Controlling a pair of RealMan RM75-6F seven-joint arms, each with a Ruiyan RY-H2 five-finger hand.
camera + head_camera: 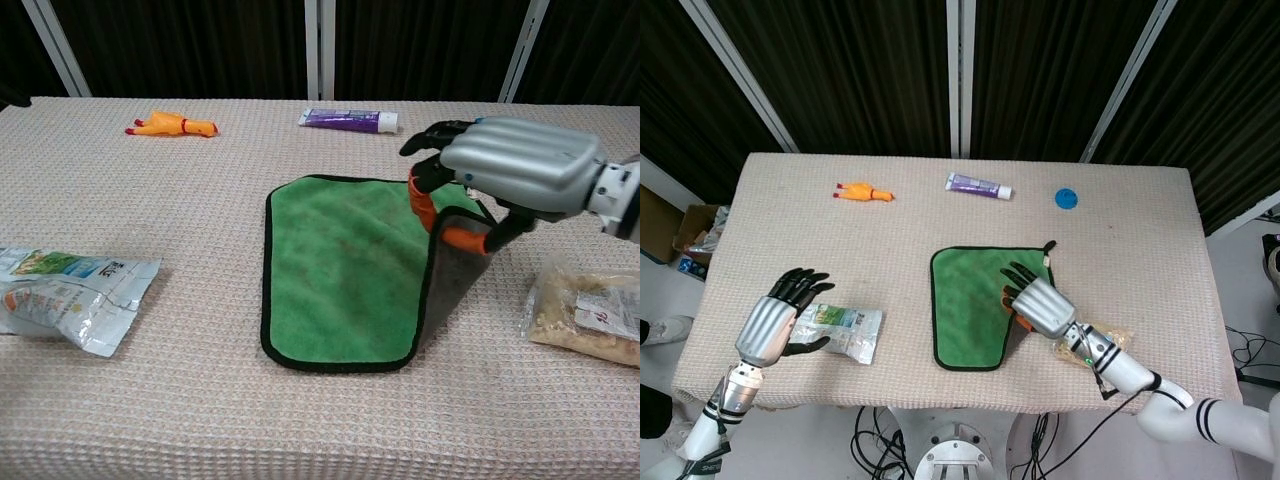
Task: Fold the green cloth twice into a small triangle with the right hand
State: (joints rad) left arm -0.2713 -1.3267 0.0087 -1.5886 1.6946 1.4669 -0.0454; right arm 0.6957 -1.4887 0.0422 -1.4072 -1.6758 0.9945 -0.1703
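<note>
The green cloth (970, 305) (340, 270) with its black hem lies on the table right of the middle. Its right side is lifted off the table and curls upward. My right hand (1040, 305) (515, 170) hovers over that raised side and pinches the cloth's corner between its orange-tipped fingers (424, 205). The cloth's left part stays flat. My left hand (775, 325) shows only in the head view, low at the table's left with fingers spread, holding nothing.
A crumpled snack packet (845, 330) (70, 290) lies beside the left hand. A bag of nuts (1102, 342) (590, 315) sits right of the cloth. Along the far side lie a rubber chicken (863, 193) (172, 126), a purple tube (978, 186) (348, 120) and a blue cap (1067, 198) (483, 130).
</note>
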